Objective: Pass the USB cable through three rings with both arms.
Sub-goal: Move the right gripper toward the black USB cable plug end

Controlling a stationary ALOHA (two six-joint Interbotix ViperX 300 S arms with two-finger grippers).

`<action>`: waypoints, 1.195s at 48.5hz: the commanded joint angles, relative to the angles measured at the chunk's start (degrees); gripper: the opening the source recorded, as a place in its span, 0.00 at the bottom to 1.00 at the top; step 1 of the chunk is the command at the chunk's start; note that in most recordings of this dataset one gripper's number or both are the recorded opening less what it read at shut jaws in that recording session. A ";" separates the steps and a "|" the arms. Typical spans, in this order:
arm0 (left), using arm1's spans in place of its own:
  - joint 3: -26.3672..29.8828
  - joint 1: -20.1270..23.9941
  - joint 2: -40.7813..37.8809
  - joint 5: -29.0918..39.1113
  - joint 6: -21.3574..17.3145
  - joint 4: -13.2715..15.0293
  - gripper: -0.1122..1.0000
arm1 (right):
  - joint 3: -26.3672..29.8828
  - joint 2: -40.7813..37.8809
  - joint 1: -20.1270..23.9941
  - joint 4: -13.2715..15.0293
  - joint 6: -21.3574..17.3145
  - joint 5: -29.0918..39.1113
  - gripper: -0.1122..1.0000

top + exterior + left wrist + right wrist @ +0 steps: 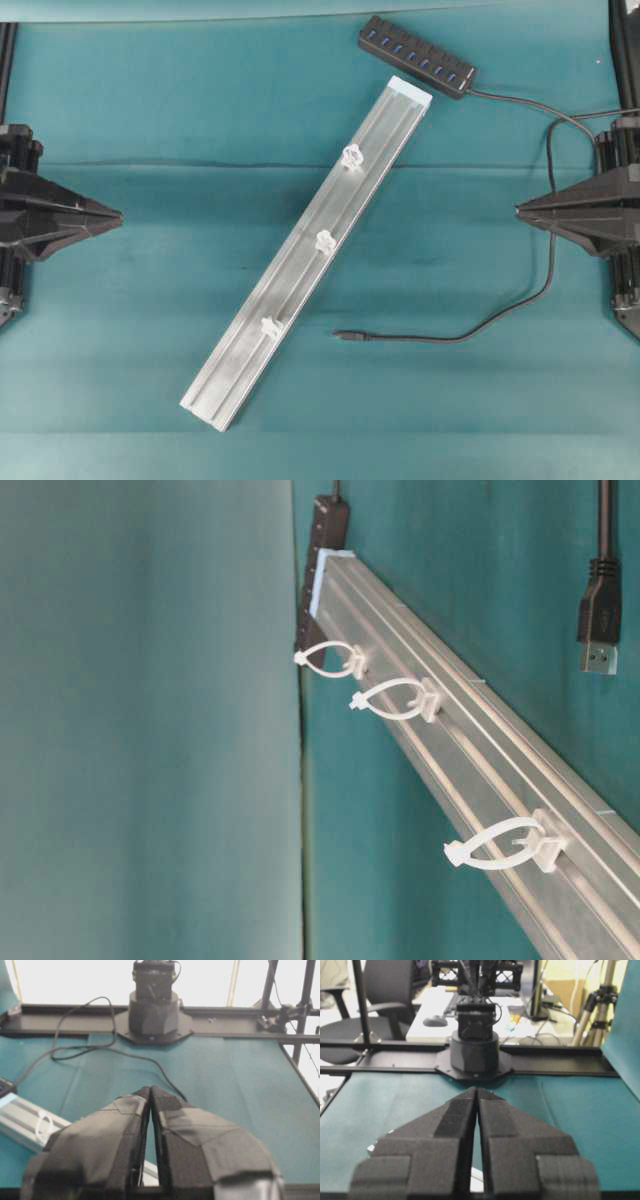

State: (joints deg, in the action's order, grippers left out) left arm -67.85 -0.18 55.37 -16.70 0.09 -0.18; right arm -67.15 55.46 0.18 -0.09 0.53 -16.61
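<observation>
The USB cable (470,330) lies loose on the teal mat, curving from a black hub (417,57) down to its plug (348,336), just right of the silver rail (300,260). Three translucent white rings (351,155) (325,240) (270,326) sit spaced along that diagonal rail. The table-level view shows the rings (385,700) standing as upright loops and the plug (598,630) beyond the rail. My left gripper (118,215) rests at the left edge, shut and empty, tips (150,1091) together. My right gripper (520,210) rests at the right edge, shut and empty, tips (476,1091) together.
A fold line crosses the teal mat (150,300) from left to right at mid height. The cable (552,180) runs under my right gripper's nose. The opposite arm's base (154,1010) stands at the far table edge in each wrist view.
</observation>
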 commanded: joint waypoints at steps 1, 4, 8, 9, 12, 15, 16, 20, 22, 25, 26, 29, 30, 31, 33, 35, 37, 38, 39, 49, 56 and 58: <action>1.85 -1.93 -1.14 -0.26 1.14 -0.79 0.23 | 1.93 -0.53 0.70 -0.35 -1.14 -0.26 0.18; 2.20 -2.46 -1.32 -0.26 1.67 -0.88 0.21 | 4.04 -1.14 1.58 -3.08 -1.85 3.52 0.19; 2.46 -2.81 -1.23 -0.26 2.29 -0.79 0.12 | 6.33 -2.55 1.49 -5.45 -3.69 10.63 0.11; 2.55 -2.81 -1.23 -0.35 2.37 -0.88 0.11 | 7.03 -2.90 1.49 -5.71 -4.22 12.57 0.11; 2.90 -2.81 -1.14 -0.35 2.46 -0.79 0.10 | 8.79 -4.48 1.49 -5.71 -5.45 17.67 0.11; 3.25 -2.81 -1.14 -0.35 2.46 -0.79 0.10 | 10.90 -6.77 1.49 -5.71 -7.03 22.68 0.11; 3.43 -2.81 -1.14 -0.26 2.46 -0.79 0.10 | 11.43 -7.47 1.49 -5.71 -7.47 23.82 0.11; 3.87 -2.81 -1.23 -0.26 2.46 -0.79 0.10 | 13.62 -10.99 1.49 -5.71 -9.05 27.95 0.11; 4.04 -2.81 -1.32 -0.26 2.46 -0.88 0.10 | 14.77 -13.01 1.49 -5.71 -9.76 29.71 0.11; 4.22 -2.81 -1.49 -0.26 2.46 -0.79 0.10 | 16.52 -16.26 1.49 -5.71 -10.46 31.90 0.11; 4.22 -2.72 -1.58 -0.35 2.37 -0.88 0.10 | 17.14 -17.40 1.49 -5.71 -10.72 32.52 0.11; 4.22 -2.46 -1.58 -0.26 2.37 -0.88 0.10 | 19.60 -21.71 1.67 -5.71 -11.07 35.51 0.11; 4.22 -2.20 -1.49 -0.26 2.37 -0.88 0.10 | 20.57 -23.03 1.67 -5.71 -11.07 36.56 0.11; 4.22 -2.11 -1.58 -0.26 2.46 -0.88 0.10 | 21.53 -24.35 1.76 -5.71 -11.07 37.62 0.11; 4.31 -1.67 -1.49 -0.18 2.46 -0.88 0.10 | 23.47 -26.98 1.76 -5.71 -11.07 40.08 0.11; 4.39 -1.32 -1.41 -0.09 2.55 -0.88 0.10 | 25.58 -29.88 1.76 -5.71 -11.07 42.71 0.11; 4.57 -1.05 -1.41 0.00 2.46 -0.79 0.10 | 27.86 -32.61 1.85 -5.71 -10.99 45.79 0.11; 4.66 -0.88 -1.41 0.09 2.55 -0.88 0.10 | 29.18 -34.01 1.85 -5.71 -10.99 47.46 0.11; 4.66 -0.79 -1.49 0.09 2.55 -0.88 0.10 | 30.41 -35.42 1.93 -5.71 -10.99 49.22 0.11; 4.83 -0.53 -1.41 0.18 2.72 -0.88 0.10 | 41.48 -47.46 2.29 -5.27 -9.05 63.54 0.11; 4.83 -0.53 -1.32 0.18 2.81 -0.79 0.10 | 43.95 -52.47 2.81 -4.31 -6.15 64.86 0.11; 4.83 -0.53 -1.32 0.18 2.81 -0.79 0.10 | 44.21 -53.70 2.81 -4.22 -5.27 65.13 0.12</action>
State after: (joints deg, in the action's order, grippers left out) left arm -64.42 -0.88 54.23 -16.17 2.72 -0.88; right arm -24.08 3.96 2.55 -4.75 -6.33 48.16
